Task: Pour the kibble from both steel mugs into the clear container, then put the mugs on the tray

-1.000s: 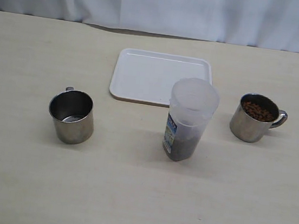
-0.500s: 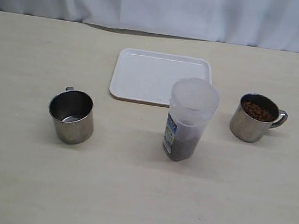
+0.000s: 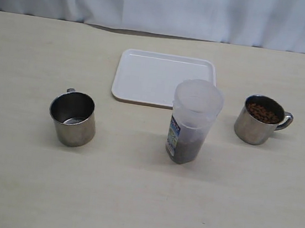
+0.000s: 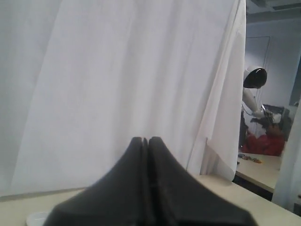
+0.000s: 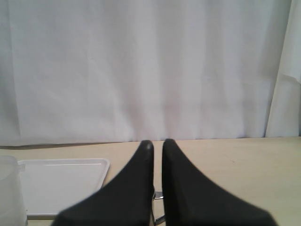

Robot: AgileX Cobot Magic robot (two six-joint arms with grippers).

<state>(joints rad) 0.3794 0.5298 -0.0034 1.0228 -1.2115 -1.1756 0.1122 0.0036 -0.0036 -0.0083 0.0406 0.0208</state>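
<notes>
An empty steel mug (image 3: 73, 118) stands at the left of the table. At the right stands a second steel mug (image 3: 258, 126), filled with kibble (image 3: 262, 112). Between them is the clear container (image 3: 195, 111), upright, with kibble (image 3: 184, 149) in its bottom. The white tray (image 3: 165, 79) lies behind it with nothing on it. Neither gripper appears in the exterior view. My left gripper (image 4: 145, 140) is shut on nothing and faces the curtain. My right gripper (image 5: 157, 142) is shut on nothing, with a mug handle (image 5: 158, 194) showing below its fingers and the tray (image 5: 61, 181) beside it.
A white curtain (image 3: 165, 7) hangs along the table's far edge. In the left wrist view a second table (image 4: 258, 167) with clutter lies beyond the curtain's end.
Half a second ago a black gripper tip showed at the left edge of the exterior view; it is gone now. The mugs, container and tray have not moved.
</notes>
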